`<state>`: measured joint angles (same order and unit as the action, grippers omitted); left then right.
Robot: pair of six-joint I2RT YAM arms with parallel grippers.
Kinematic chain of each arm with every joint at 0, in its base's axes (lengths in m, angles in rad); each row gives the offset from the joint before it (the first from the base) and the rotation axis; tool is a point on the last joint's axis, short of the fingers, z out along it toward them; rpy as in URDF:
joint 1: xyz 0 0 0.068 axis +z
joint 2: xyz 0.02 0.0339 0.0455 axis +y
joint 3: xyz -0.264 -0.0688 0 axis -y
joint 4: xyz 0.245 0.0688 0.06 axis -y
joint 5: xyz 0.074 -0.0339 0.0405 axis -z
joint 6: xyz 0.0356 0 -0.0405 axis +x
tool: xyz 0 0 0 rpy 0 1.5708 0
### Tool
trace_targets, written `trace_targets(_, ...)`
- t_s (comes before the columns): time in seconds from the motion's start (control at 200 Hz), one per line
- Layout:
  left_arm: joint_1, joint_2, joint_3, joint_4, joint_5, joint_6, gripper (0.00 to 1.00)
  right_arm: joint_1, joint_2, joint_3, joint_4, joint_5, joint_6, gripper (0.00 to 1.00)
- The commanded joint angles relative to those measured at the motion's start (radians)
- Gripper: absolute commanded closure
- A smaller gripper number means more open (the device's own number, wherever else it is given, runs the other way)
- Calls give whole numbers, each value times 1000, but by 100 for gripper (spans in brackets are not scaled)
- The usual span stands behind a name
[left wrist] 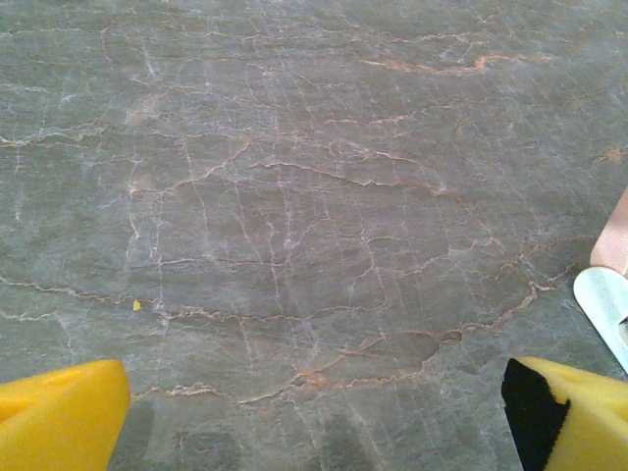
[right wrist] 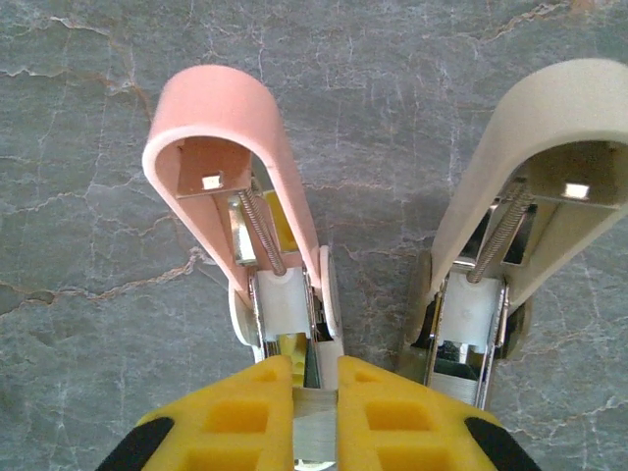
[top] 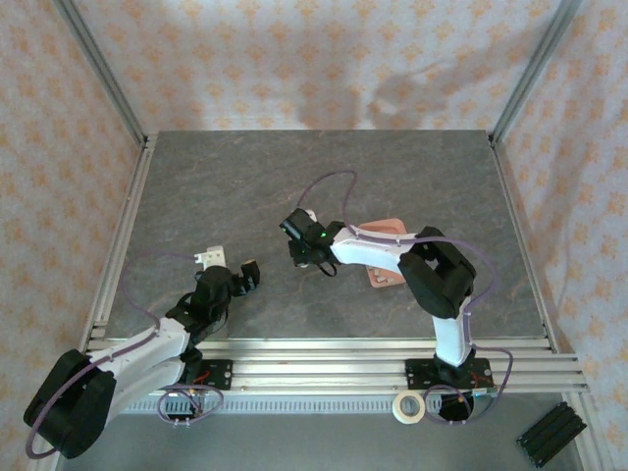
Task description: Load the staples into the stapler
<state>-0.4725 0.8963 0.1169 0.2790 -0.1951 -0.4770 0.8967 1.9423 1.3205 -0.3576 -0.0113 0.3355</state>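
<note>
Pinching a silvery staple strip point(right wrist: 316, 430), right gripper point(right wrist: 316, 375) closed at open pink stapler point(right wrist: 231, 147); beige stapler point(right wrist: 554, 147) beside; left gripper point(left wrist: 314, 412) wide open, empty, over table point(left wrist: 294, 196).

Left arm point(top: 147, 351), right arm point(top: 371, 251): white links, bulky black joint housings. Thin purple cables point(top: 339, 176) loop off each. Green light point(top: 320, 235) at right wrist. Left pincer point(left wrist: 314, 412), right pincer point(right wrist: 316, 392): yellow moulded fingers point(right wrist: 245, 417), black patches on outer edges.
</note>
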Motion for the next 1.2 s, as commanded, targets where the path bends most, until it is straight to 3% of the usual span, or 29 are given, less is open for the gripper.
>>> trace_targets(0.0, -3, -11, 23, -10, -19, 9, 2, -5, -16, 30, 11, 15, -16, 86)
trace_targets(1.196, -3, 15, 23, 15, -16, 10, 2, -9, 16, 11, -1, 2, -19, 86)
